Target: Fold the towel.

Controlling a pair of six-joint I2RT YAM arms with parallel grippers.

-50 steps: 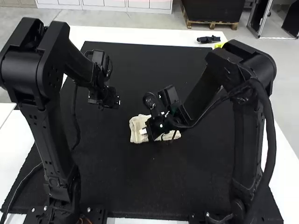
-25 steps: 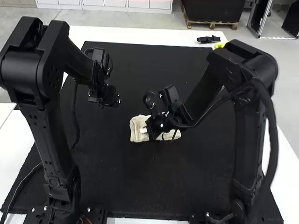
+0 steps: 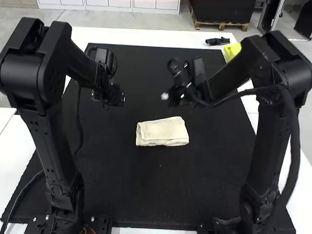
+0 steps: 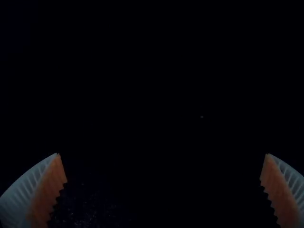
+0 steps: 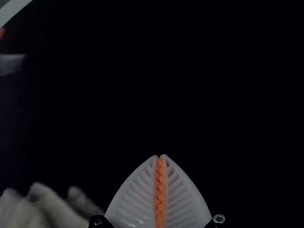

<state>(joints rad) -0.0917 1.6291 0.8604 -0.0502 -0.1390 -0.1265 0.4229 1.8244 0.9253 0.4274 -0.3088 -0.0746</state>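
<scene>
The towel (image 3: pixel 163 131) lay folded near the middle of the black mat (image 3: pixel 161 190); over the mat, the right gripper (image 5: pixel 160 156) had its fingers pressed together, the left gripper (image 4: pixel 162 154) spread wide; a low sweep by either risked snagging the upper layer and opening the fold.

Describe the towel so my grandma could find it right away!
Find the big black mat on the white table. Near its middle lies a small, folded towel. It's cream-coloured cloth, while the robot arms on either side are black and hard-looking.
</scene>
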